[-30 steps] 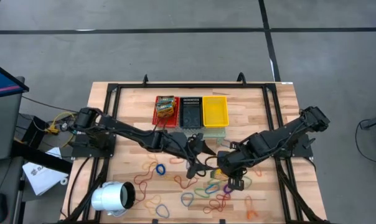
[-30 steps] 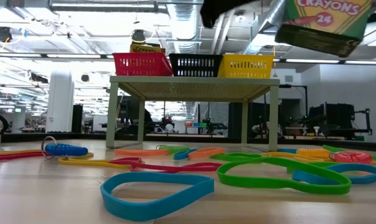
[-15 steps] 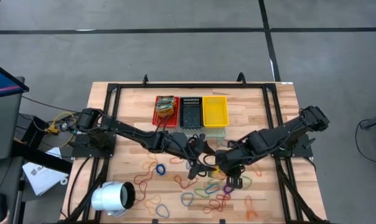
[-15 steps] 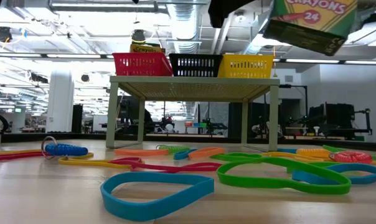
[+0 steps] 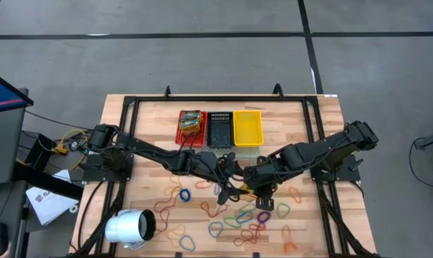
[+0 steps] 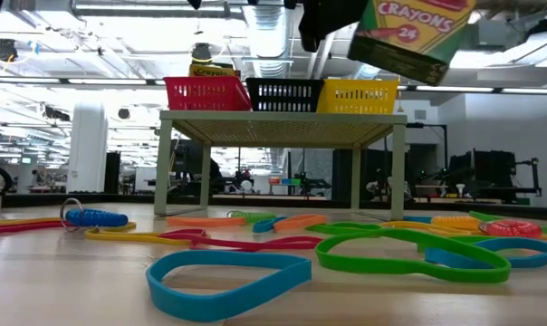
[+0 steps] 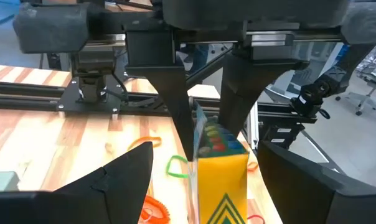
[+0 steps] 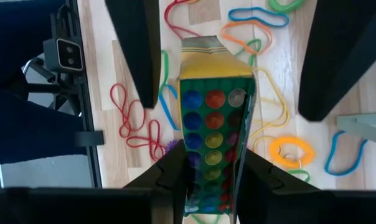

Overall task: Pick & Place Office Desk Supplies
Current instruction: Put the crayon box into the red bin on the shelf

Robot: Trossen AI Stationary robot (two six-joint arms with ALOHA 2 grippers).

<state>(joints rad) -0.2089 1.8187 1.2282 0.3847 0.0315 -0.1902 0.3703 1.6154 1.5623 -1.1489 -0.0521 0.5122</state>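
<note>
A green-and-yellow crayon box [image 6: 407, 38] hangs high over the table, and my right gripper [image 8: 213, 169] is shut on it. My left gripper [image 5: 234, 180] reaches in level from the table's left and is open. Its two fingers [image 8: 137, 50] stand on either side of the box's lower part without touching it. Many coloured rubber bands [image 5: 239, 217] lie flat on the wooden table. More crayon boxes [image 5: 191, 123] lie in the red basket [image 5: 181, 136]. My right gripper pinches the crayon box at its upper end [image 8: 208, 163] between its two fingers, one on each side of the box. The fingers come steeply from above, along the box's length. The box hangs below them, tilted and clear of the table.
The red basket, a black one [image 5: 219, 127] and a yellow one [image 5: 247, 127] stand in a row on a small raised shelf [image 6: 283, 122] at the table's far side. A white cylinder [image 5: 129, 228] lies at the near left. A black frame [image 5: 127, 143] borders the table.
My right gripper has carried the crayon box toward the table's left and a little toward the far edge. This brought the box between my left gripper's open fingers. The box has stayed lifted and tilted.
</note>
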